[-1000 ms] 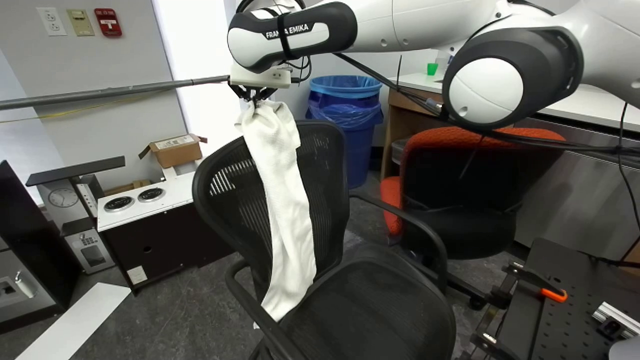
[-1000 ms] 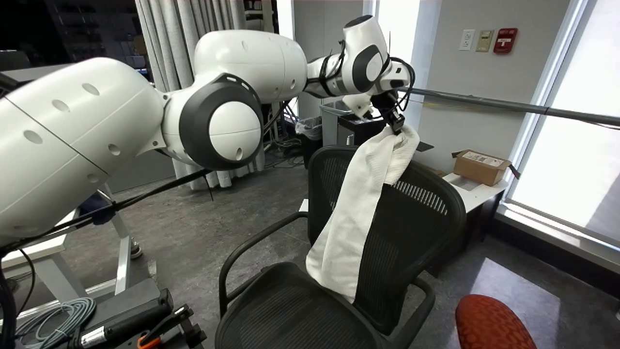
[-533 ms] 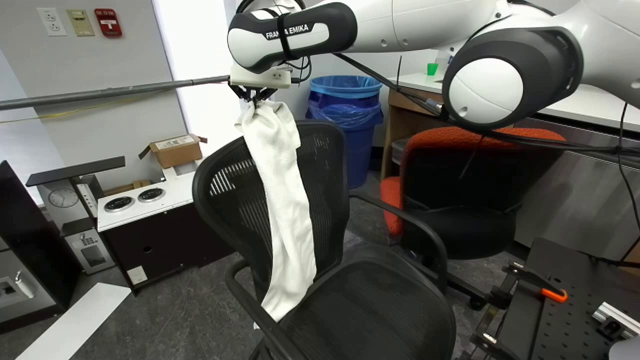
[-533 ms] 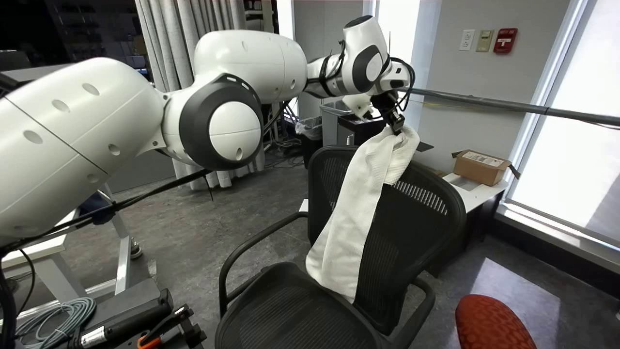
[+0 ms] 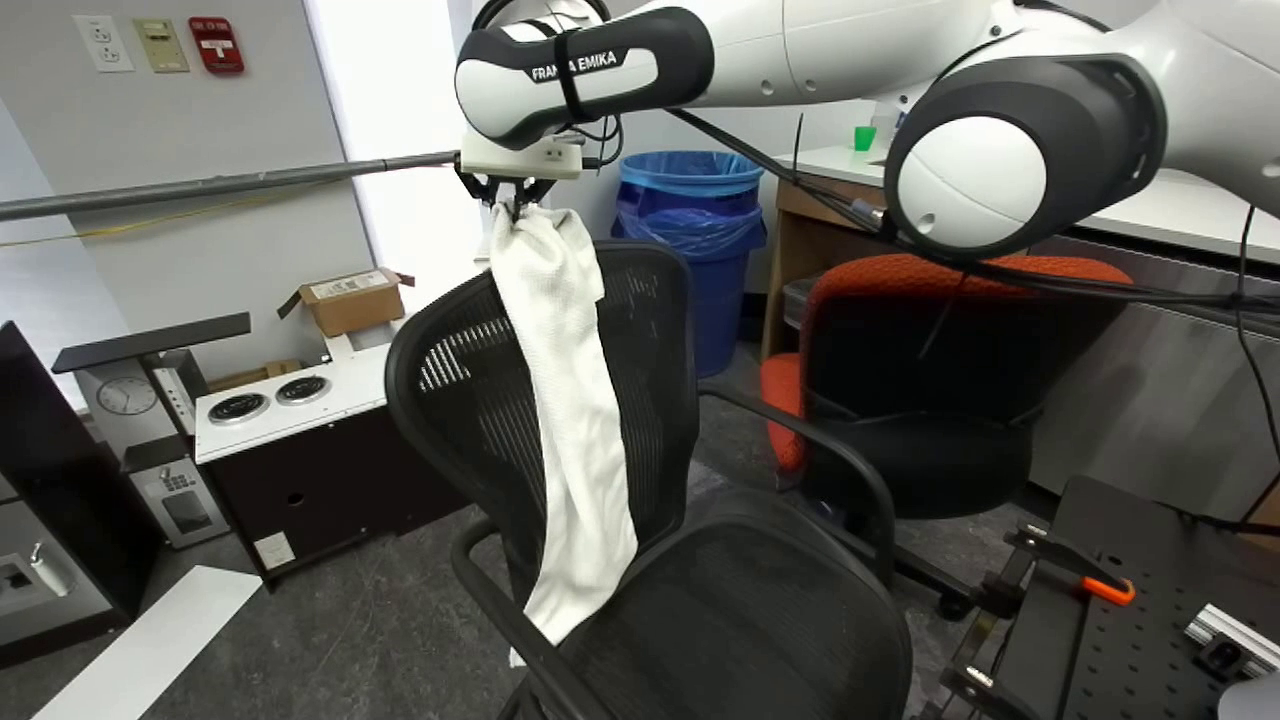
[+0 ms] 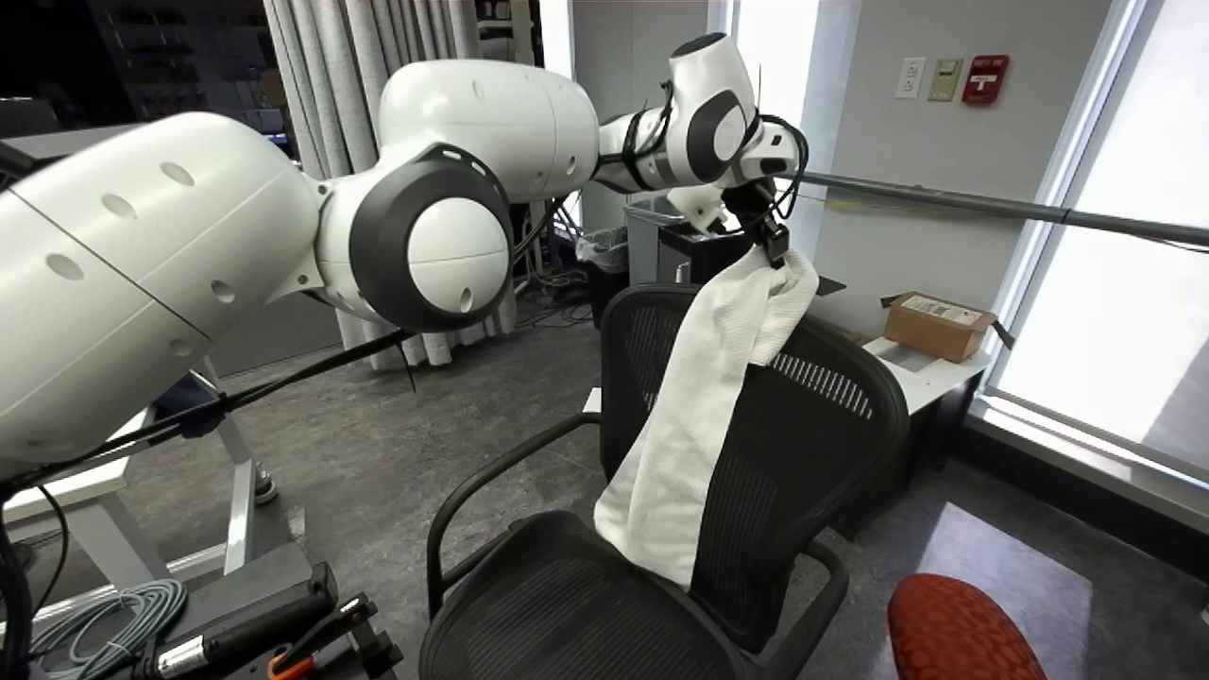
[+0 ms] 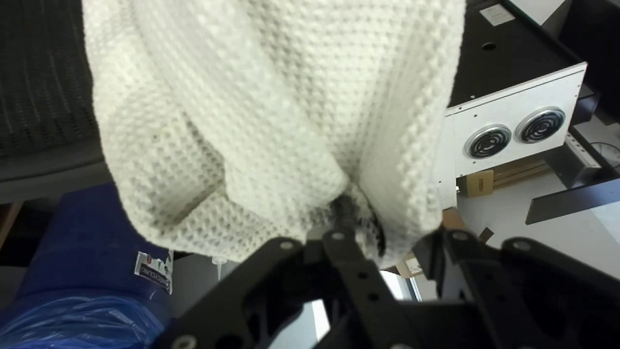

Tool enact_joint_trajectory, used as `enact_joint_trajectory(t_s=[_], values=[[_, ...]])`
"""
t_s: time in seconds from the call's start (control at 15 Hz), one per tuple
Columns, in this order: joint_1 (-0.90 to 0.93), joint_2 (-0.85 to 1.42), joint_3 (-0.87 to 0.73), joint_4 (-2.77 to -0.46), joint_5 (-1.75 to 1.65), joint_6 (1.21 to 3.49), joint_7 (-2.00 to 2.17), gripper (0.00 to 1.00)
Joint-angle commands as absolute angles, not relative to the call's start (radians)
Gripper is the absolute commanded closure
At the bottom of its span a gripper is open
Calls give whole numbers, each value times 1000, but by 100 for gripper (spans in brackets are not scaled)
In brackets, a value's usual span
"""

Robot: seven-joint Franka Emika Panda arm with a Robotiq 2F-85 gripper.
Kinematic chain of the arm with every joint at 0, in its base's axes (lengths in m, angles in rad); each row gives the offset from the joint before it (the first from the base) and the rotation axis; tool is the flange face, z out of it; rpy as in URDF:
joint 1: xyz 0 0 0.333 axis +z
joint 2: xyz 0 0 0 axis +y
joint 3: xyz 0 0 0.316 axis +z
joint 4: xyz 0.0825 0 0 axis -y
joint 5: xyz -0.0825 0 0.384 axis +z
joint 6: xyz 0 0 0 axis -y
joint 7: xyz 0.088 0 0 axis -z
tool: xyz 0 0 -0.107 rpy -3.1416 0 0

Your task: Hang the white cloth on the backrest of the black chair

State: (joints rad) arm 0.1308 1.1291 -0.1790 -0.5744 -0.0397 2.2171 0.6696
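The end effector (image 5: 507, 207) is a little bit spread, not squeezing, at the top of the white cloth (image 6: 685, 444). Its long end hangs down the front of the backrest (image 6: 812, 444) on the black chair (image 5: 740, 620). It looks nearly done; only backing away seems left.

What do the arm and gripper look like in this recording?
The rounded, glossy white arm has dark grey joint covers with round white caps. A black strap crosses its FRANKA EMIKA lettering; black cables run alongside. The gripper is black with jointed fingers.
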Motion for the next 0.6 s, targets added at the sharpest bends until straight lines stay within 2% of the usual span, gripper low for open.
enact_joint_trajectory(t_s=[0.0,0.27,0.33,0.53], values=[[135,1128,-182,-574,-42,2217,677,34],[137,1127,-181,-575,-41,2216,678,4],[138,1126,-181,-575,-40,2216,677,1],[139,1124,-180,-575,-40,2214,673,0]])
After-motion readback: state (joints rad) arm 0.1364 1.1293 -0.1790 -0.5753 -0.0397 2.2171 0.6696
